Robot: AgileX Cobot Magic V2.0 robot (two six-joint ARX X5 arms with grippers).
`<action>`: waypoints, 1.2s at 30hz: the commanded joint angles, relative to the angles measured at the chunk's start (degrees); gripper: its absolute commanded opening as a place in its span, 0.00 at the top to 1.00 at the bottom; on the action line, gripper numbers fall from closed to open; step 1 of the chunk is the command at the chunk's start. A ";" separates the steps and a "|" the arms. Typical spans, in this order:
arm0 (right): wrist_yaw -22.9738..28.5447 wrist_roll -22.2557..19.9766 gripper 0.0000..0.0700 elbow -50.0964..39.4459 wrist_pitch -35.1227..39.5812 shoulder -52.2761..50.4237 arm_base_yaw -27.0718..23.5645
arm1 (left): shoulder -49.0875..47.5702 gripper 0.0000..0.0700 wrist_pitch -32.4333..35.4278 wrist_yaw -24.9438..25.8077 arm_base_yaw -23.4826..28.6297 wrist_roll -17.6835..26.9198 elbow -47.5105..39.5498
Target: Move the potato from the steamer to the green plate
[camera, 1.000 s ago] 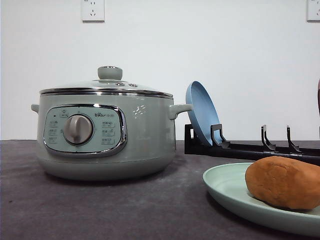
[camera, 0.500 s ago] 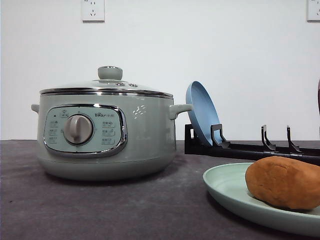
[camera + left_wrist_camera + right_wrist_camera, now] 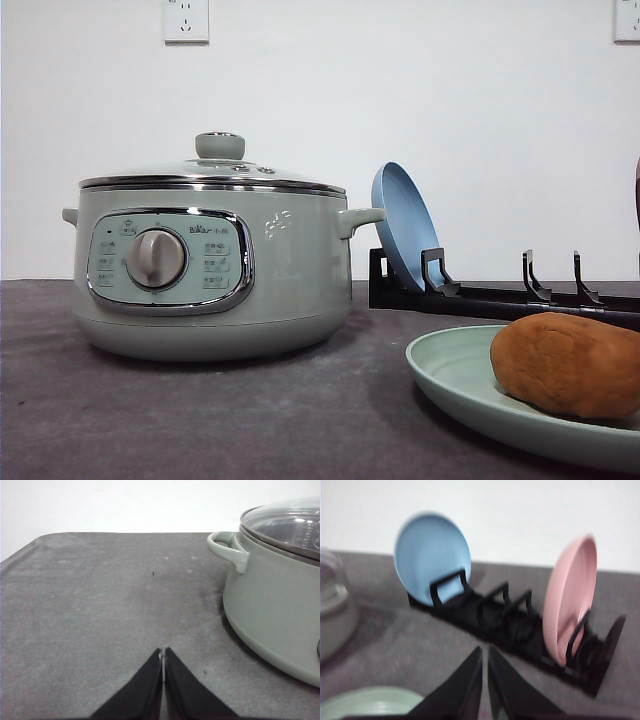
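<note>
Left end effector (image 3: 162, 652) closed above table (image 3: 100, 605)

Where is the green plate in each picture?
Front view: green plate at lower right, potato on it.
Left wrist view: not in it.
Right wrist view: its rim by the right gripper.
Shared landmark: blue plate in the rack.

left hand (image 3: 163, 656) closed and empty, right hand (image 3: 484, 655) nearly closed

Potato (image 3: 567, 364) on plate (image 3: 450, 370), right of steamer (image 3: 210, 260).
</note>
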 commanded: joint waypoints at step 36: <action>7.14 -0.25 0.99 -13.88 4.69 -8.31 -2.12 | -0.11 1.00 -0.33 -0.24 -0.11 0.38 -1.18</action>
